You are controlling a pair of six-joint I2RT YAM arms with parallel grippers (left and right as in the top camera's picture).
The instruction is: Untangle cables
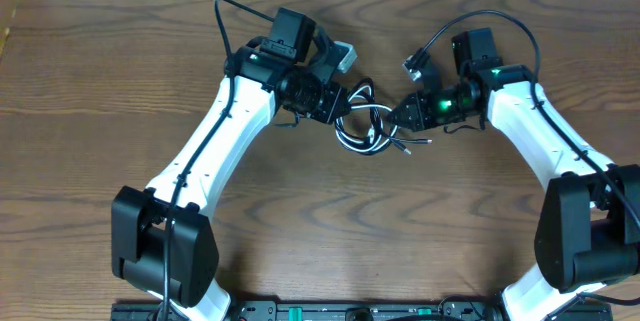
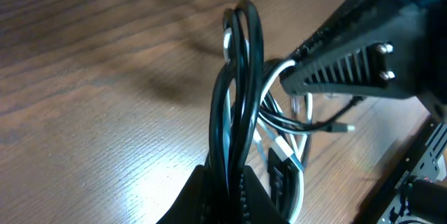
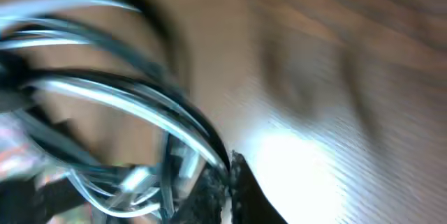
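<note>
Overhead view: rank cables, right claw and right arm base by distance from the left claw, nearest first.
1. Cables: right at the left claw, mid-table.
2. Right claw: just past the cables, on their far side.
3. Right arm base: far off, at the near table edge.

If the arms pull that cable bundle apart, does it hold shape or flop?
Probably springy, not limp: the cables hang in open loops from the left gripper. Likely light, being thin cords. The loops pass through one another, so a pull would probably drag the whole bundle, and the plug end may snag.
</note>
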